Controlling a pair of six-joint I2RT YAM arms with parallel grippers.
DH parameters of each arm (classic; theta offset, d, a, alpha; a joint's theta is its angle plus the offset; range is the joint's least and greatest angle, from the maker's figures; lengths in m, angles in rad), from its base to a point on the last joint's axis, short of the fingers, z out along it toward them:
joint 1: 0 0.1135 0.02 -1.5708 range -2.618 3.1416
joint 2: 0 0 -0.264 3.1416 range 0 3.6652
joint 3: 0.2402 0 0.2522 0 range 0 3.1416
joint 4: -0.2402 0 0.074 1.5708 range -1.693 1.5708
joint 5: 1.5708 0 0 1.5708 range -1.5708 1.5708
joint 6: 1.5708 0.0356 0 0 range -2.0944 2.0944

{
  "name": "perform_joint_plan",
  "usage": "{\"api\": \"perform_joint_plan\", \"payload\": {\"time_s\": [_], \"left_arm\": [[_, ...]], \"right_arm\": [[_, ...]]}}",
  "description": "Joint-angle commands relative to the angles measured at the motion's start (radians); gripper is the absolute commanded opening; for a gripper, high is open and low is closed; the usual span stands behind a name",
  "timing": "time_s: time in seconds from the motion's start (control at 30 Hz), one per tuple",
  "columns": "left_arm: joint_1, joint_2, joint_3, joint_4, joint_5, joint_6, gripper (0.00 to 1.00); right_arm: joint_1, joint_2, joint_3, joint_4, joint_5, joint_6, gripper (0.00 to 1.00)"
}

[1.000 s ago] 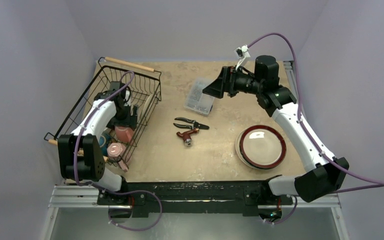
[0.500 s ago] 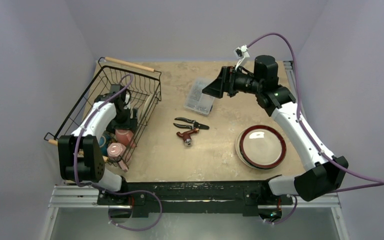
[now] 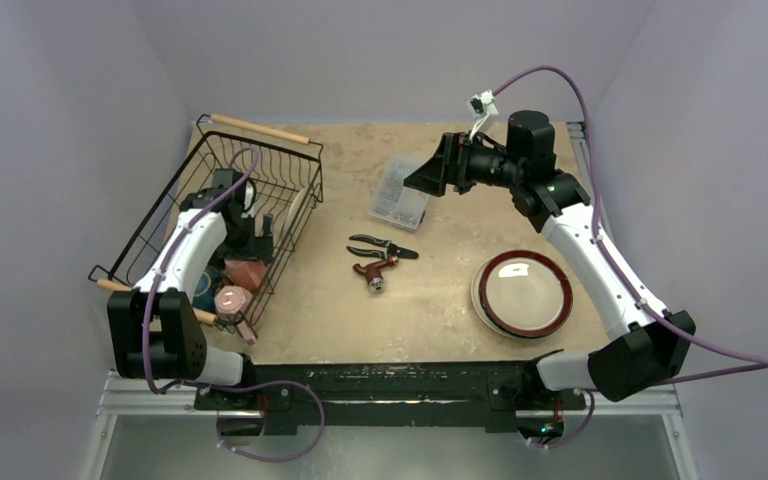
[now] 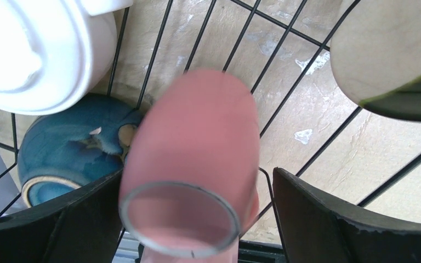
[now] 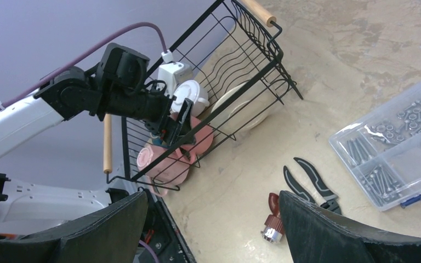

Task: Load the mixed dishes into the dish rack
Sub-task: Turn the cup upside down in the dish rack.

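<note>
Since the pink mug (image 4: 197,137) is hard, smooth clay, it could slip or chip, so I think its round body is the best place to hold it. It lies on its side in the dish rack (image 3: 258,128), between the spread fingers of the left gripper (image 4: 196,181), which looks let go, with a gap on 1 side. The red-rimmed plate (image 3: 523,292) sits on the table (image 3: 440,310), well apart from the rack. It looks heavy and flat, so pinch its rim. The right gripper (image 5: 212,200) hangs wide apart, holding nothing
</note>
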Motion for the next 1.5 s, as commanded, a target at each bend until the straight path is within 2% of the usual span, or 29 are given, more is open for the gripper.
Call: {"api": "perform_joint_plan", "payload": {"time_s": [0.0, 0.37, 0.67, 0.87, 0.93, 1.03, 1.07, 1.33, 1.4, 1.47], "left_arm": [[0.004, -0.058, 0.019, -0.018, 0.013, -0.015, 1.0], [0.007, -0.088, 0.058, -0.049, 0.04, -0.024, 1.0], [0.007, -0.09, 0.067, -0.097, 0.047, -0.027, 0.82], [0.007, -0.114, 0.046, -0.102, 0.0, -0.01, 0.77], [0.007, -0.124, 0.055, -0.113, -0.008, -0.014, 0.79], [0.007, -0.14, 0.093, -0.15, -0.045, -0.072, 0.98], [0.007, -0.148, 0.109, -0.165, -0.046, -0.09, 1.0], [0.007, -0.272, 0.209, -0.208, 0.053, -0.217, 1.0], [0.007, -0.299, 0.22, -0.219, 0.113, -0.256, 1.0], [0.007, -0.326, 0.224, -0.217, 0.253, -0.296, 1.0]], "right_arm": [[0.0, 0.001, 0.0, 0.046, -0.016, -0.008, 0.91], [0.0, 0.0, 0.0, 0.043, -0.012, -0.007, 0.91], [0.0, 0.013, 0.005, 0.046, -0.012, 0.008, 0.91], [0.0, 0.019, -0.003, 0.053, -0.01, 0.017, 0.91], [0.0, 0.022, 0.0, 0.055, -0.009, 0.02, 0.91], [-0.001, 0.032, 0.005, 0.055, -0.011, 0.022, 0.91], [0.0, 0.037, 0.011, 0.052, -0.009, 0.021, 0.91], [0.0, 0.116, 0.06, -0.028, 0.052, 0.05, 0.91], [0.0, 0.144, 0.072, -0.063, 0.103, 0.076, 0.89], [0.0, 0.166, 0.075, -0.111, 0.154, 0.113, 0.88]]}}
